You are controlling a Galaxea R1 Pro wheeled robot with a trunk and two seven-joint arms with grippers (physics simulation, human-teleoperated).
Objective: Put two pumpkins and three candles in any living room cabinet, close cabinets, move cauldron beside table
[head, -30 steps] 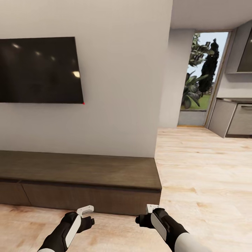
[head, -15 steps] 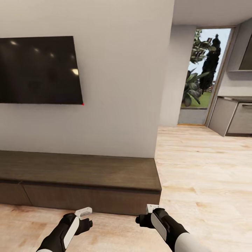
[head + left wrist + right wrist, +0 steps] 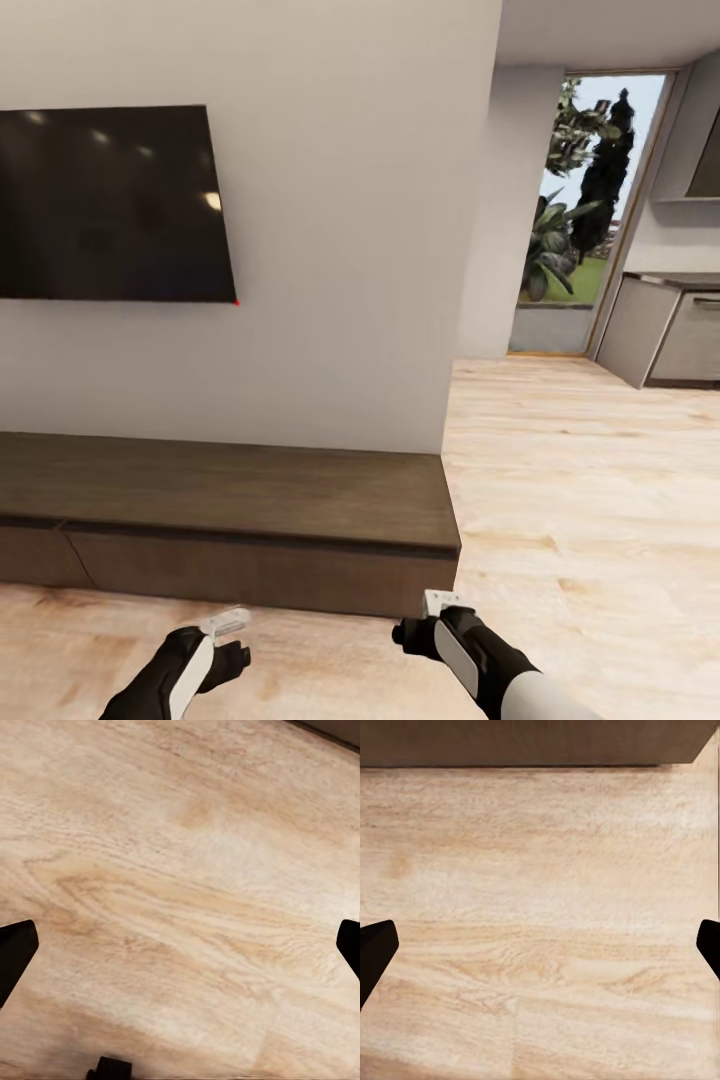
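Observation:
The cabinet (image 3: 230,500) is a long, low dark-brown unit against the white wall, with its flat fronts shut. Both arms hang low in front of it over the wooden floor. My left gripper (image 3: 180,945) is open, its dark fingertips (image 3: 15,949) spread wide with only floorboards between them. My right gripper (image 3: 540,945) is open too, nothing between its fingertips (image 3: 375,945), and the cabinet's front (image 3: 532,741) runs just beyond it. In the head view the left gripper (image 3: 228,655) and right gripper (image 3: 422,632) sit at the bottom edge. The pumpkins, candles, cauldron and table are out of view.
A black wall-mounted TV (image 3: 105,205) hangs above the cabinet. Right of the wall's corner, pale wooden floor (image 3: 580,480) runs to a glass door (image 3: 585,210) with plants outside. Grey kitchen units (image 3: 670,335) stand at the far right.
My left arm has dropped lower and slightly left, toward the bottom of the head view. The right arm has sunk a little. The camera has shifted slightly.

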